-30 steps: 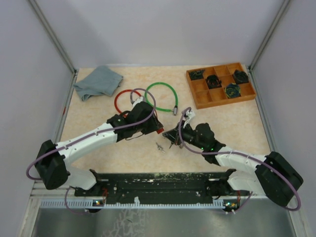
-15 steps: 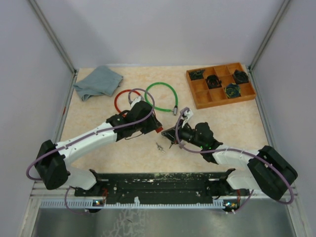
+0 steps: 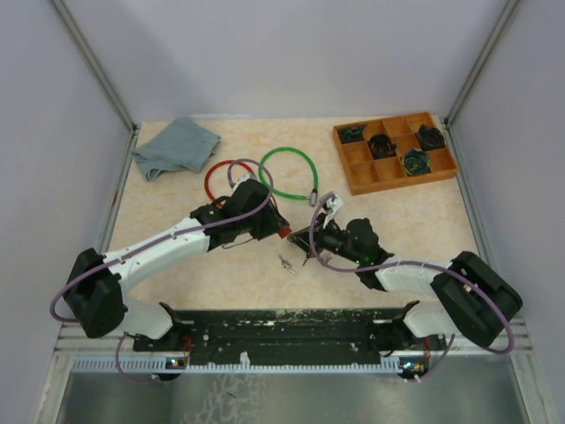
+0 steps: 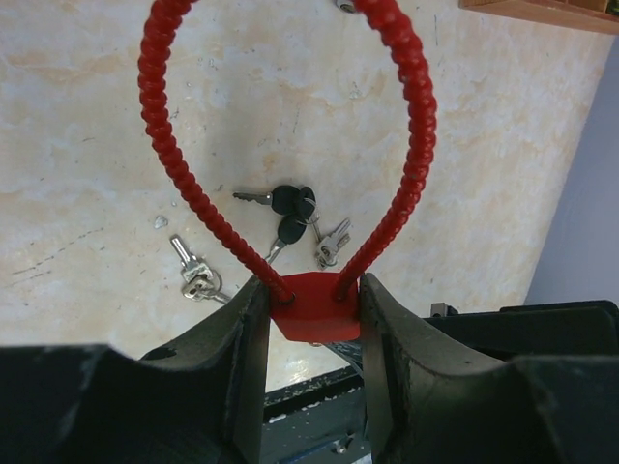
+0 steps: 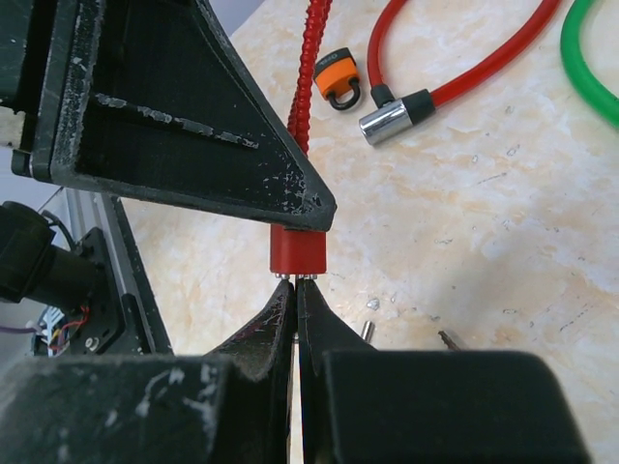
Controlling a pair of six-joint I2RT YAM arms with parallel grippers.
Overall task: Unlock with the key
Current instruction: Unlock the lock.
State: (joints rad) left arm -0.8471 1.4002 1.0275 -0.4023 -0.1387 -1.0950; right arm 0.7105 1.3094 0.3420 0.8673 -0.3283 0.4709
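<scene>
Pale marbled bench (image 3: 424, 208), and my left jaws are clamped on the red lock (image 4: 314, 309) well above it. Right jaws are pinched together, tips at the lock's end; loose keys (image 4: 290, 205) lie underneath.

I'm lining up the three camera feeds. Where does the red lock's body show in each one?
Top view: the red lock body sits mid-picture, where the two arms meet.
Left wrist: low center, pinched in the left claw.
Right wrist: center, just above the shut tips of the right claw.
Shared landmark: the left claw gripping it, visible in all three.
</scene>
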